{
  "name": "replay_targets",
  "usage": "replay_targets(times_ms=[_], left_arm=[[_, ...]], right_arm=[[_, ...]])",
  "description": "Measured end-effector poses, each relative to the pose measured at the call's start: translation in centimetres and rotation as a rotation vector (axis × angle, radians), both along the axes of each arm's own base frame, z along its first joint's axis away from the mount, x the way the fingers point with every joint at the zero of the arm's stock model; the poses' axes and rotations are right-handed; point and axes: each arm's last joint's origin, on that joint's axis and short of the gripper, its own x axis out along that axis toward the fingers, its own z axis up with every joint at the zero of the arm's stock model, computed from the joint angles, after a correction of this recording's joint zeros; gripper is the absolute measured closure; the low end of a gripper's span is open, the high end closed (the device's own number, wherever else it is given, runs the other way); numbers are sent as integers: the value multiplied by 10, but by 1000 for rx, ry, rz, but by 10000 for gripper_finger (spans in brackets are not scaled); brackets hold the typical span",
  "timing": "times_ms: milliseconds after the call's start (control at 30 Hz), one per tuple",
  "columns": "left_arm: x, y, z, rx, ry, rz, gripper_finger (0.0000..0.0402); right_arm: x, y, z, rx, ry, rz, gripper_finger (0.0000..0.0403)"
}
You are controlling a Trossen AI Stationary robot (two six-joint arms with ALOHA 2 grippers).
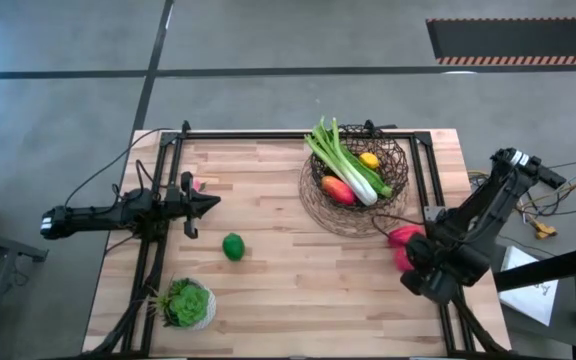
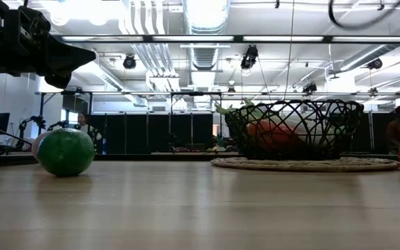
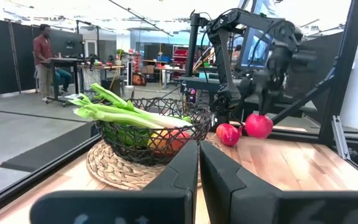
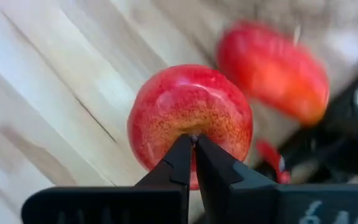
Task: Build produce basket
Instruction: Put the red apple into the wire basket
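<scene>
The basket [image 1: 356,178] sits on its woven mat [image 2: 304,164] toward the far right of the table [image 1: 288,290], and it's already partly loaded — green leafy stalks [image 1: 343,158] lying across the top because they're too long to drop in flat, plus a lemon [image 1: 369,159] and a red-orange piece [image 1: 337,190] tucked down in the mesh.

The right gripper [image 4: 192,142] is down at the table's right edge, just near-side of the basket. In its wrist view the fingers are pinched nearly together with their tips right at the top of a red fruit [image 4: 190,118], looks like they're nipping it by the stem. That makes sense, since the fruit is too round and fat for such a narrow jaw to wrap around. Whether it's actually off the wood yet is hard to say from here; in the left wrist view it seems to hang a touch higher than the second red fruit [image 4: 273,70] sitting just beside it.

The left gripper [image 1: 211,202] is parked on the left side of the table, pointed at the basket, fingers closed on nothing. It's just waiting out of the way. The lime [image 1: 233,246] is out in the open, near that gripper and well apart from the basket, so it's probably the left arm's job. The small potted plant [image 1: 188,304] in the near left corner isn't produce.
</scene>
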Motion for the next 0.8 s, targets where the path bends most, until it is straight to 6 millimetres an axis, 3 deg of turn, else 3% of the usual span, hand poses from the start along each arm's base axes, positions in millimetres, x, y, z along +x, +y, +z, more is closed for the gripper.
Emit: replay_targets(times_ms=[233, 400, 567, 700, 800], left_arm=[[0, 0, 0, 0, 0, 0, 402], [0, 0, 0, 0, 0, 0, 402], [0, 0, 0, 0, 0, 0, 402], [0, 0, 0, 0, 0, 0, 402], [0, 0, 0, 0, 0, 0, 402]], right_arm=[[16, -8, 48, -226, -353, 12, 394], [38, -34, 78, -375, -382, 24, 394], [63, -91, 87, -499, -226, -47, 394], [73, -151, 84, -556, -38, -132, 394], [79, -200, 79, -498, 5, -167, 394]])
